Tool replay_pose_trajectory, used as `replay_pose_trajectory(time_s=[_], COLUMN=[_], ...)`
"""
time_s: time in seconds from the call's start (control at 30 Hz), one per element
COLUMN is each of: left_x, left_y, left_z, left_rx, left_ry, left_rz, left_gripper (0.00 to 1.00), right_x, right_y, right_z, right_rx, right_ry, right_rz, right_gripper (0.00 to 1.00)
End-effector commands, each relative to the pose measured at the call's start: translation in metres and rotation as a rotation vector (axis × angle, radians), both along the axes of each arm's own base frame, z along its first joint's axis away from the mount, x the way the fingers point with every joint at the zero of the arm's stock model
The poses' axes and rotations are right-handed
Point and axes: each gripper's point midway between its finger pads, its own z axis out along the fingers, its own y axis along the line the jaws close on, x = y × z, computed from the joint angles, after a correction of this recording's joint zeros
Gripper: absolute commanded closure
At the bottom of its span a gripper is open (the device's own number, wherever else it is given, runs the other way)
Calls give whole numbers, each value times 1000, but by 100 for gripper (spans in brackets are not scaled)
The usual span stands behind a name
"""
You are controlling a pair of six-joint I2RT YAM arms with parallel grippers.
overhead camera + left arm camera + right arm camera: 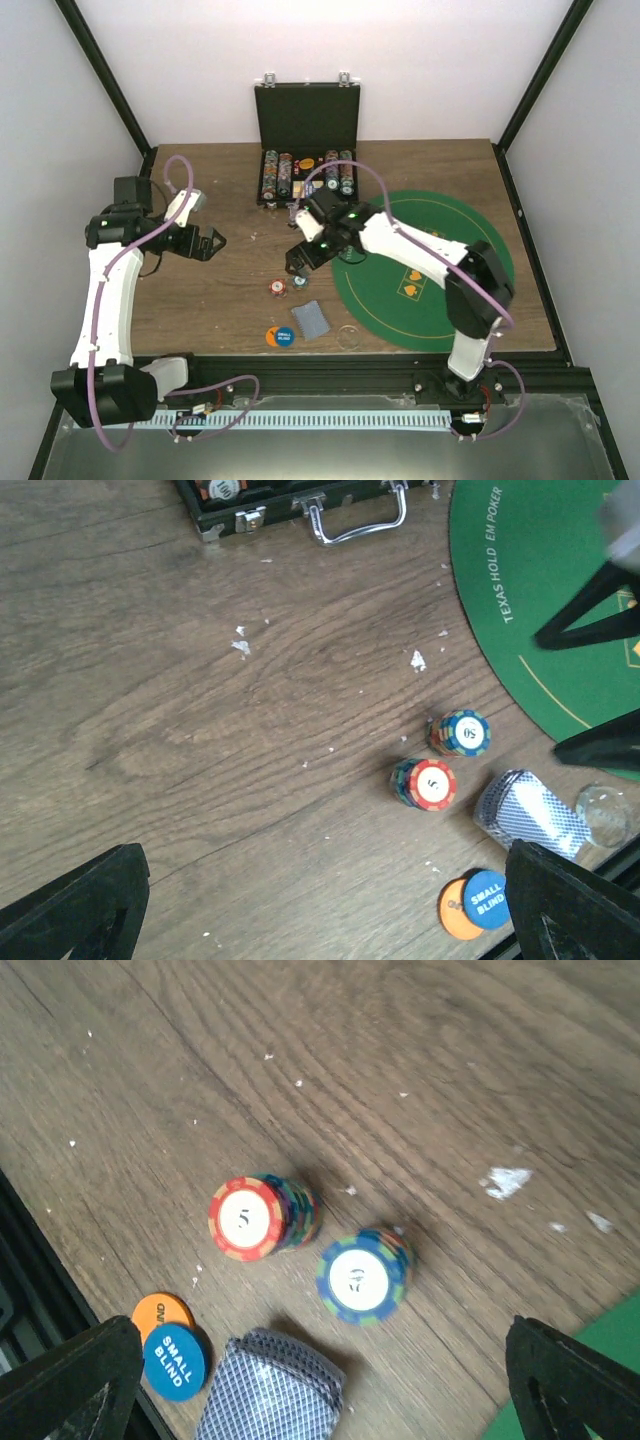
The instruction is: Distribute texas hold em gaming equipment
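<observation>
Red stack (243,1219) and teal stack (360,1280) stood close together, not touching, mid-worktop (220,290). Cards (311,320), blue disc (281,337) overlapping orange disc (160,1315), and clear disc (347,336) lay along near edge. Right claw (298,265) hung above stacks, released, empty. Left claw (215,243) released, nearer left edge.

Right claw (320,1355) spread wide over the wooden tabletop (420,1080), one black finger in each bottom corner. Between them stand two chip stacks: the red-rimmed stack (246,1220) showing a 5, and the teal-rimmed stack (360,1280) just beside it. Lower left, the blue SMALL BLIND disc (175,1360) overlaps the orange disc (160,1312). The patterned card deck (270,1395) lies just beside the blue disc. A green mat (600,1360) corner peeks in bottom right.
</observation>
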Motion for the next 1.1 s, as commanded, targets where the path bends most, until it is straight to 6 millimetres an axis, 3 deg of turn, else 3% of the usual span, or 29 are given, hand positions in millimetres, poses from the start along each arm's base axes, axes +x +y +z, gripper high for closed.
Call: replay_pose_trajectory(time_s=[0.0,0.13,0.47,0.6,0.73,0.87,1.07], left_x=[2,3,5,5,6,7,7], left_y=[-10,-10,-10,-12,-13,-12,-12], left_z=[5,2,-2,1,-1,0,1], left_rx=[-80,-78,-80,-93,-95,-91,-87], left_ry=[2,10,35,32,40,41,37], left_rz=[-2,1,-3,-17,-20,-22,-25], left_gripper=[2,1,1,1,1,2,1], right_x=[3,8,-9,-5,-3,2,-1], right_y=[18,18,24,18,26,28,24], right_z=[-17,-48,-88,-96,-101,-112,-123], right_rx=[-90,-186,-285,-339,-335,-389,-437], right_ry=[7,31,62,51,35,30,14], right_rz=[69,64,144,125,138,132,128], right_gripper=[0,0,2,6,12,22,25])
